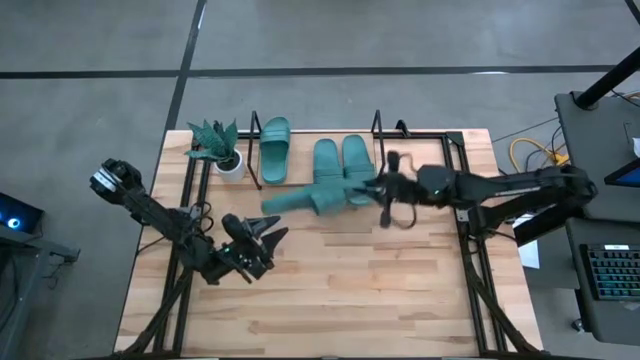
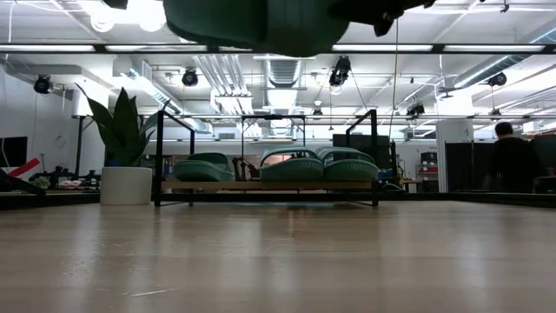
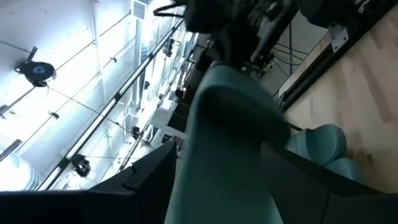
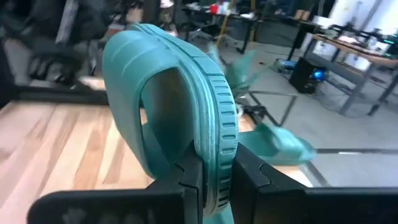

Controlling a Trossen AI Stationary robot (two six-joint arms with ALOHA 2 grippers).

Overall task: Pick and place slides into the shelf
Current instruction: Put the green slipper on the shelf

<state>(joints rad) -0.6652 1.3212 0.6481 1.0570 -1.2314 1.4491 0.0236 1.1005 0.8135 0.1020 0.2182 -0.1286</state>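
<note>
**A:** Wood tabletop [image 1: 330, 290] from overhead first. What's on it?

**B:** Along the far edge stands the shelf [image 1: 415, 135], with three slides on it: one [image 1: 274, 150] near the potted plant [image 1: 216, 145], two more [image 1: 342, 160] side by side. The fourth slide [image 1: 310, 198] hangs in front of the shelf, pinched at one end by the right gripper [image 1: 380, 192]. The left gripper [image 1: 268, 235] sits nearer the front, apart from the slide, fingers spread and holding nothing.

**A:** And level with the table?

**B:** The rack shows at the back with three green sandals [image 2: 295, 167] on its board. A dark green mass [image 2: 261, 24] fills the top edge; I judge that is the carried slide, well clear of the wood.

**A:** Left wrist camera?

**B:** It looks up along the held slide [image 3: 230, 137], with another slide [image 3: 323, 146] beyond it. That arm's own fingertips aren't clear here.

**A:** Right wrist?

**B:** Its fingers [image 4: 249, 168] are clamped on the thin sole edge of the slide [image 4: 174, 112], strap arching away.

**A:** Risk?

**B:** The grip is narrow and at one end, so the rubber could sag or twist loose. The free spot looks to be between the lone slide and the pair; the long overhang could knock those neighbours or catch the wire frame.
</note>
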